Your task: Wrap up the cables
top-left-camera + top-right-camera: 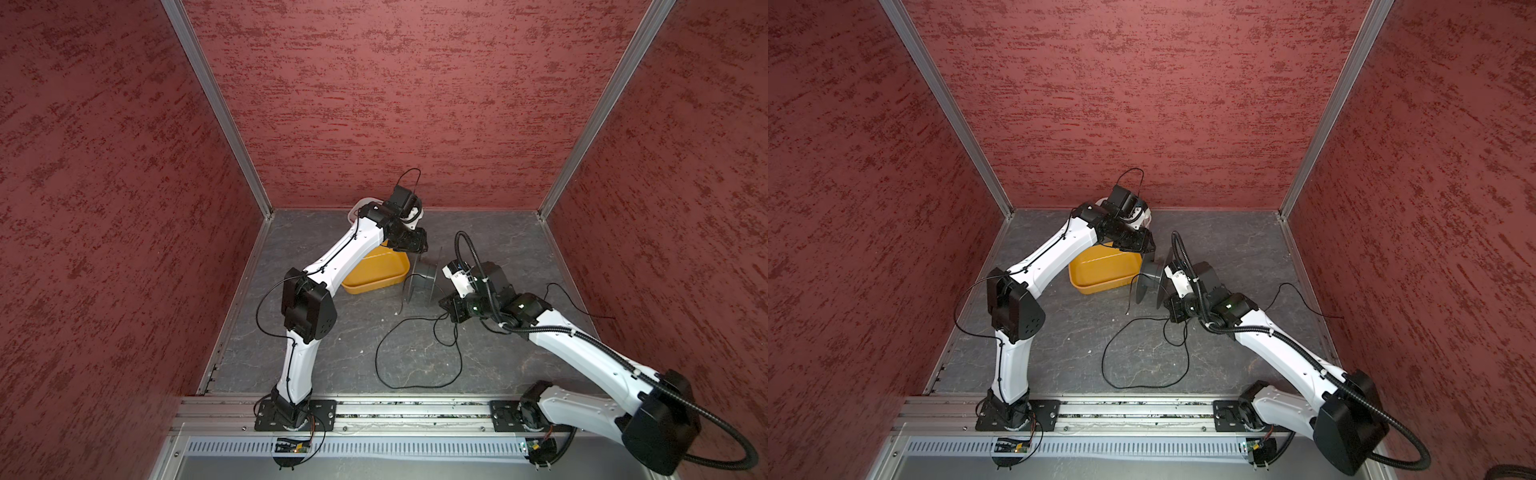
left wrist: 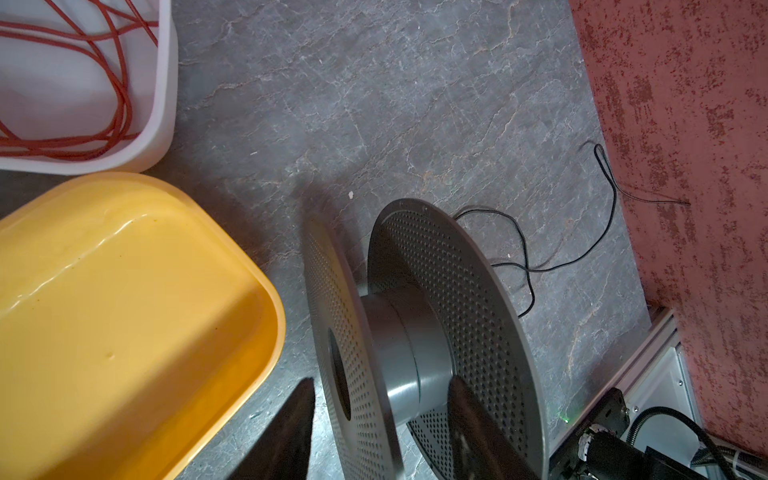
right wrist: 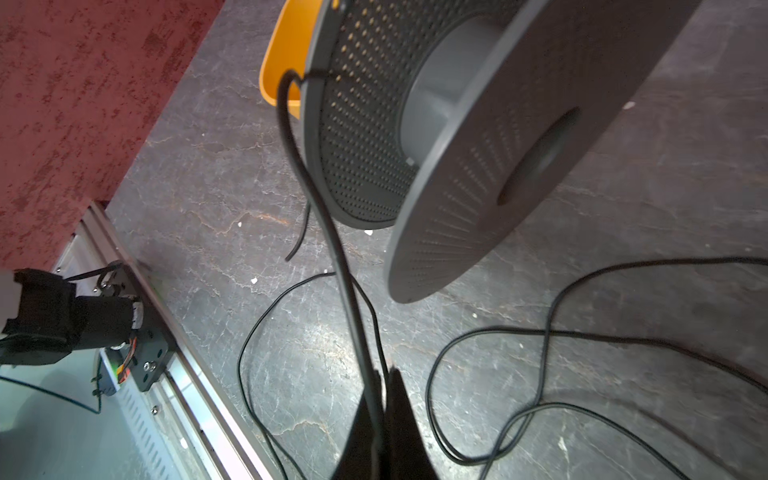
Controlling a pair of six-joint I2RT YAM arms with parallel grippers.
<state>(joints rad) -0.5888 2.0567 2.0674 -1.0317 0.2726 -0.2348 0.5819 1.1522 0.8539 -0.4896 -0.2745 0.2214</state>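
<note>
Floor (image 3: 208, 187): cable (image 3: 349, 307) pinched btwn R fingers (image 3: 405, 440).

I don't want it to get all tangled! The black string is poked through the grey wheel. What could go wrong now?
1. The spool stands on its edge with the left tool open around it, so it might roll or tip.
2. The right tool pinches the thin cable; a hard pull could yank its end out of the rim hole.
3. Loose loops cross on the table and may knot.

Smooth black cable (image 3: 346, 291), matt perforated spool (image 3: 478, 187)
</note>
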